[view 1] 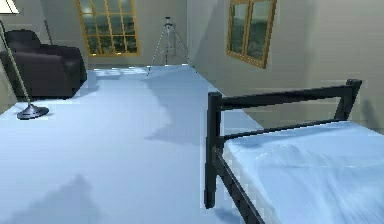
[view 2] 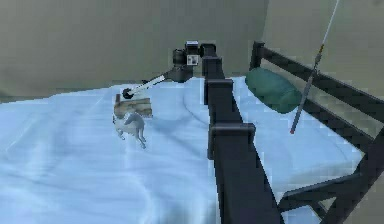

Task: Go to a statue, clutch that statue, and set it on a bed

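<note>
Claw [view 2: 128, 95]: reaches toward the arm side view's left from the arm's [view 2: 235, 160] far end. Its state cannot be told, nor whether it holds anything.
Statue [view 2: 131, 121]: a small white-and-tan figure on the bed [view 2: 60, 170], just below the claw's tips. Contact between the two cannot be judged, and its details are too small to make out.
White squares [view 2: 200, 50]: two, with black marks too small to read.
Pillow [view 2: 272, 88]: green, by the dark headboard, to the right of the arm.
Thin pole [view 2: 312, 70]: cut off by the top edge.
Floor lamp [view 1: 30, 108]: base and pole visible, upper part cut off.
Armchair [view 1: 45, 65]: dark, at the forward view's left.
Tripod [view 1: 168, 45]: by the far wall.
</note>
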Controlling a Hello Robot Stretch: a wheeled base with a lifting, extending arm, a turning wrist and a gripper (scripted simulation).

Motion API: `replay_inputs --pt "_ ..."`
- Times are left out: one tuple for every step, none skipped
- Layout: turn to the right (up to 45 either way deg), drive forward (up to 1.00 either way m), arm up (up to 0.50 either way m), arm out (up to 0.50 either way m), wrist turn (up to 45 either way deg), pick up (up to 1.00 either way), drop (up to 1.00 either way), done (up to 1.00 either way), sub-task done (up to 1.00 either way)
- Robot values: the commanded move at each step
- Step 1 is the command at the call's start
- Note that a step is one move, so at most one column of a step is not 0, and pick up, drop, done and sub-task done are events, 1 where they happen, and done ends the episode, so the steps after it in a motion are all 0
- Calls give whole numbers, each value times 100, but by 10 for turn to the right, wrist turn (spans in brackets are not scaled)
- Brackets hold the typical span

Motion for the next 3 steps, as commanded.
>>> replay_inputs --pt "0 0 2 0 0 0 0 0 0" --pt "0 0 0 -8 0 0 0 0 0" --pt "0 0 0 0 0 0 0 100 0"
